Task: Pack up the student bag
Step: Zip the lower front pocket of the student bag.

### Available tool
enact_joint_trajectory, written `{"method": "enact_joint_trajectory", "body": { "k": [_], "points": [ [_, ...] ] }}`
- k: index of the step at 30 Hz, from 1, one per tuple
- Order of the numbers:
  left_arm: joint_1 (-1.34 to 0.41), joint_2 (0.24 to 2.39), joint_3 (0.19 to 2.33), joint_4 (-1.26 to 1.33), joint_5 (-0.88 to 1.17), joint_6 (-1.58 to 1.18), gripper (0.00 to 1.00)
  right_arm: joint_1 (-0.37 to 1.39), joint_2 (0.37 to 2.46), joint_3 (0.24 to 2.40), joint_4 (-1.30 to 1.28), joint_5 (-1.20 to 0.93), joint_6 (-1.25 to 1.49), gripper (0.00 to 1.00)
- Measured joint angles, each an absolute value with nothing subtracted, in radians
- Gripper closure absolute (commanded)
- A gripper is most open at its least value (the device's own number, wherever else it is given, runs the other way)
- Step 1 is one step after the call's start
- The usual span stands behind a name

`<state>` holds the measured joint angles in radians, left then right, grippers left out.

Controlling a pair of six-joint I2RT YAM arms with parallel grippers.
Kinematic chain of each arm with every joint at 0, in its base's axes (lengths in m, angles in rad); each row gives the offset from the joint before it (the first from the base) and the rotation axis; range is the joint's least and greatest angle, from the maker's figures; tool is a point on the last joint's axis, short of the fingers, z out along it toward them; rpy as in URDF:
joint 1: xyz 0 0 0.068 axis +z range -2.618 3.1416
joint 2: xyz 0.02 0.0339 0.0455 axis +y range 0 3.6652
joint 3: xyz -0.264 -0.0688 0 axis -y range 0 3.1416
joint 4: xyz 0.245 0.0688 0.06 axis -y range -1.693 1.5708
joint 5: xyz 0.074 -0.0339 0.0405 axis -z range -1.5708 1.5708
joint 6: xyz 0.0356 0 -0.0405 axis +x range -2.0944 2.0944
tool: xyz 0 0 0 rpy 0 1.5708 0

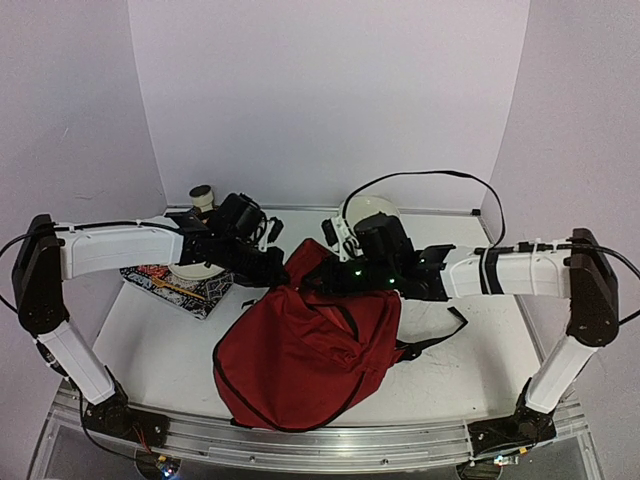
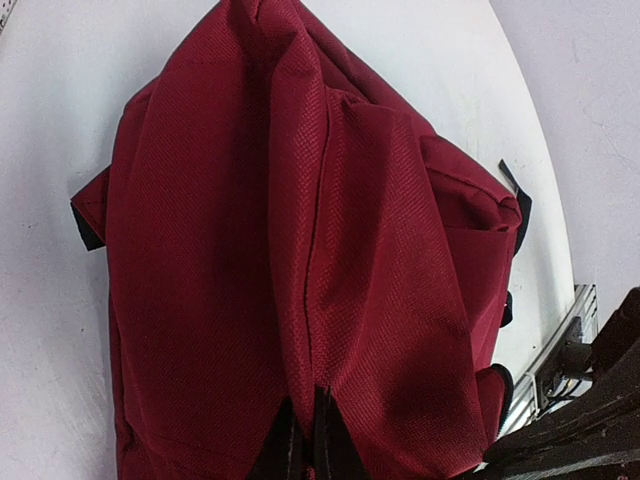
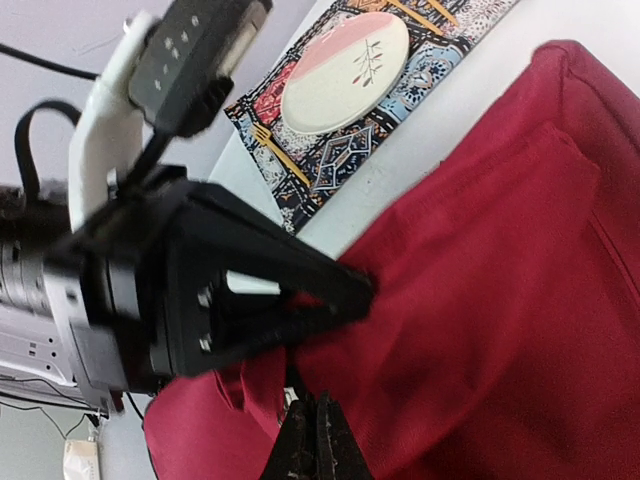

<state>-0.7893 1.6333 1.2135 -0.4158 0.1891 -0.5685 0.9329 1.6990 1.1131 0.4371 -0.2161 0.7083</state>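
Lower centre of the overhead view: student bag [image 1: 305, 355], dark red, slumped on the white counter [image 1: 160, 350]. Bulges low toward the near edge and rises to a bunched peak at its upper end, just above mid-frame. Black strap [image 1: 440, 335] trailing off its right side, flat on the counter.

Up at that peak, both arms converging. Left claw [image 1: 272, 268] coming in from the upper left, pressed together on a fold of the red fabric. Confirmed at the bottom edge of the left wrist view: two dark fingertips side by side with cloth pinched between, and the whole bag hanging away toward the top of the frame. A long seam running up the middle there, with black trim peeking out at the left and right edges.

Right claw [image 1: 318, 283] reaching in from the right, meeting the same peak just beside the left one. At the bottom centre of the right wrist view, closed tight on red fabric too, with the left claw looming large and black at centre-left, gripping the cloth right next to it.

Off to the left of the bag: patterned mat [image 1: 165, 288] on the counter, carrying a pale plate [image 1: 195, 270], partly under the left arm. Close beside the bag's body, near its raised corner.

Back by the wall, upper left of centre: small pale cup [image 1: 203, 194], upright.
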Motion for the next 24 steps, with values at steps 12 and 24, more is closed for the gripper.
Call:
{"method": "enact_joint_trajectory", "body": {
  "k": [12,24],
  "points": [
    [-0.694,1.633,1.254,-0.422,0.289,-0.547,1.00,0.948,1.509,0.990,0.387,-0.053,0.667,1.00],
    [-0.558,1.645,1.255,-0.429,0.343,-0.553,1.00,0.919,1.329,0.741,0.348,0.143,0.664,1.00]
  ]
}}
